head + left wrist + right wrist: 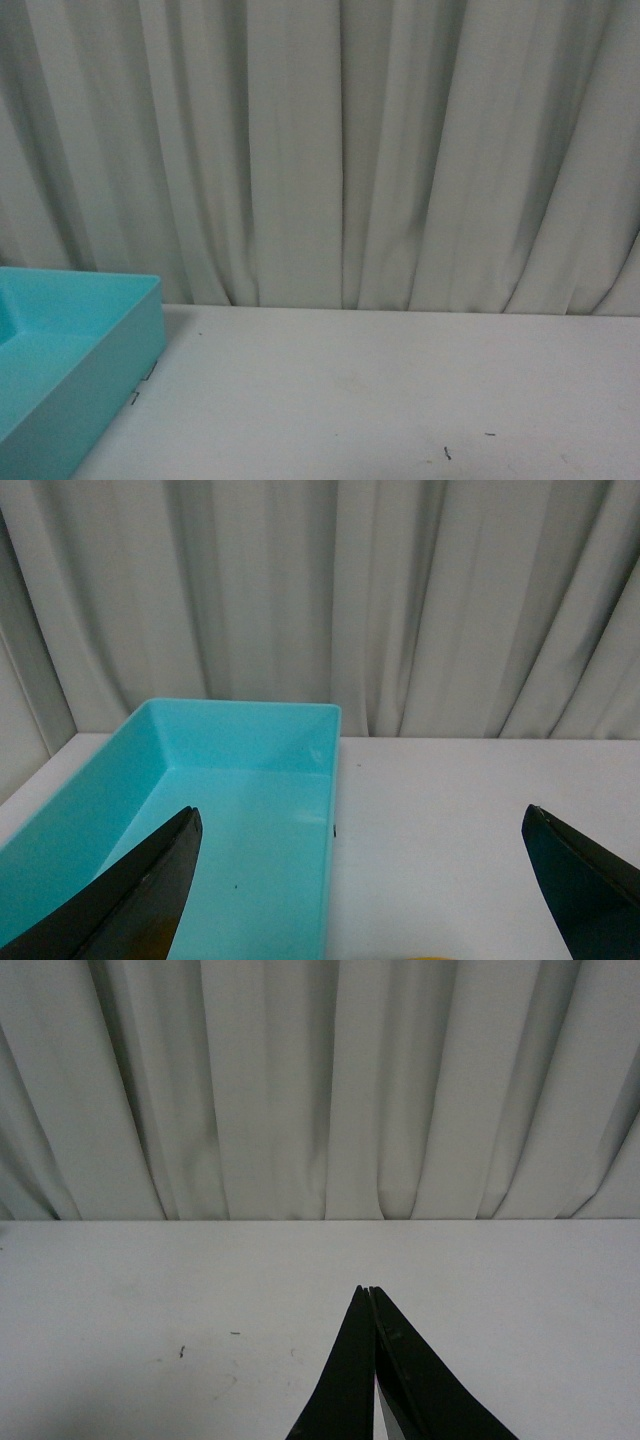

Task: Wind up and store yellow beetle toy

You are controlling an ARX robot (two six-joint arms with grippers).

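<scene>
Hovering left gripper [360,813] spread wide near one teal bin [240,735]; right gripper [367,1292] pinched shut, empty; one white table [400,380]

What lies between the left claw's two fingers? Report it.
Left wrist view: between the open left claw's fingers lie part of the teal bin and bare white table. A yellow sliver at the picture's edge is too small to identify.

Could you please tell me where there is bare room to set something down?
The white table lies bare right of the teal bin, back to the curtain. Its floor is bare too. Only the left is taken, by the bin.
</scene>
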